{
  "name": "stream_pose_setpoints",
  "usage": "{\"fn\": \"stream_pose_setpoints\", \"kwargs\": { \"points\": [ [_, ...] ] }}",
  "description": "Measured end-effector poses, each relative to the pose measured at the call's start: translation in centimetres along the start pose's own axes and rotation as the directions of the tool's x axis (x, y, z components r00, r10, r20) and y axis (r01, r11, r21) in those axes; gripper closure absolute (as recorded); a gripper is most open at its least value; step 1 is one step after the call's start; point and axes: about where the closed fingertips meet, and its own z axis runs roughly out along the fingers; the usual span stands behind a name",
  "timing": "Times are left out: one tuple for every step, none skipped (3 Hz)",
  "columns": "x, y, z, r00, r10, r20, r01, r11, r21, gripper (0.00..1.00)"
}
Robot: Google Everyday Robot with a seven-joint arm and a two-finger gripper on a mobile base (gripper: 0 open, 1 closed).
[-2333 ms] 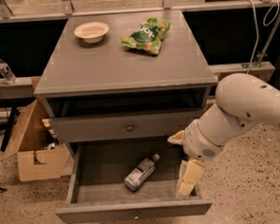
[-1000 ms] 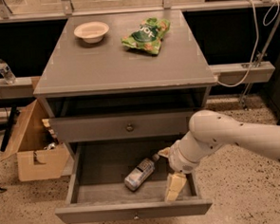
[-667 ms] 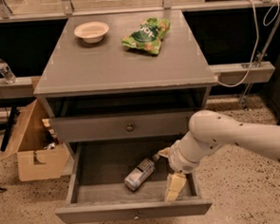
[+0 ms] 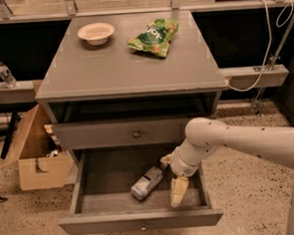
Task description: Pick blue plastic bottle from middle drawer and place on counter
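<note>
The blue plastic bottle (image 4: 147, 183) lies on its side, slanted, inside the open middle drawer (image 4: 103, 174), right of the drawer's centre. My gripper (image 4: 171, 176) reaches down into the drawer just to the right of the bottle, at its upper end. The fingers are spread: one pale fingertip (image 4: 177, 191) points toward the drawer front and the other (image 4: 165, 160) sits near the bottle's top. The gripper holds nothing. The grey counter (image 4: 129, 68) tops the cabinet above.
A white bowl (image 4: 96, 33) and a green snack bag (image 4: 153, 37) lie at the back of the counter. A shut drawer with a knob (image 4: 136, 134) sits above the open one. A cardboard box (image 4: 37, 156) stands on the floor left. A slim water bottle (image 4: 4, 73) stands far left.
My arm has come down from the drawer's right side and moved left, bringing the gripper close to the bottle. Over the last second it has only edged nearer. The bottle has not moved.
</note>
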Motion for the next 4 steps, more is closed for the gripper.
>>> {"fn": "stream_pose_setpoints", "kwargs": {
  "points": [
    [1.3,-2.6,2.7,0.999,-0.049,0.016,0.049,0.9987,0.011,0.0],
    [1.8,-4.6,4.7,0.996,-0.092,0.017,0.092,0.9955,0.023,0.0],
    [2.8,-5.9,6.5,0.992,-0.12,0.026,0.119,0.9924,0.03,0.0],
    [3.5,-6.5,7.9,0.989,-0.141,0.033,0.14,0.9893,0.042,0.0]
  ]
}}
